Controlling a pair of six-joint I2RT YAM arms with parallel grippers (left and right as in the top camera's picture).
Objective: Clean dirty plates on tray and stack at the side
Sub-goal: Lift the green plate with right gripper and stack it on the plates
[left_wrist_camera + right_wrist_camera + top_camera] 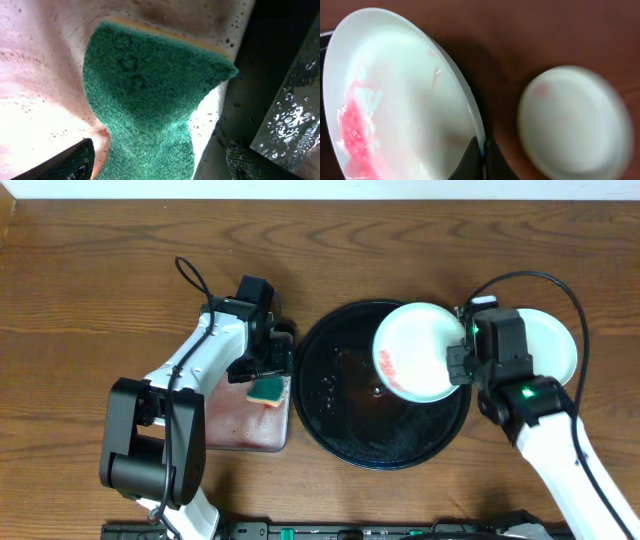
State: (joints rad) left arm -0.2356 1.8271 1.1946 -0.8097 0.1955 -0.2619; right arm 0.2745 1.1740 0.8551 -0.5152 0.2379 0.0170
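My right gripper (460, 363) (484, 150) is shut on the rim of a pale plate (418, 352) (405, 100) smeared with red sauce. It holds the plate tilted above the right part of the black tray (340, 415). A second pale plate (550, 345) (575, 120) lies on the table to the right of the tray. A third plate does not show. My left gripper (262, 370) (160, 160) is open, its fingers on either side of a green sponge (268, 388) (150, 100) in the sponge tray (240, 425).
The sponge tray's pinkish, speckled floor (40, 75) lies under the sponge, right beside the black tray's wet left rim (295, 110). Water drops lie on the black tray's floor. Cables loop above both arms.
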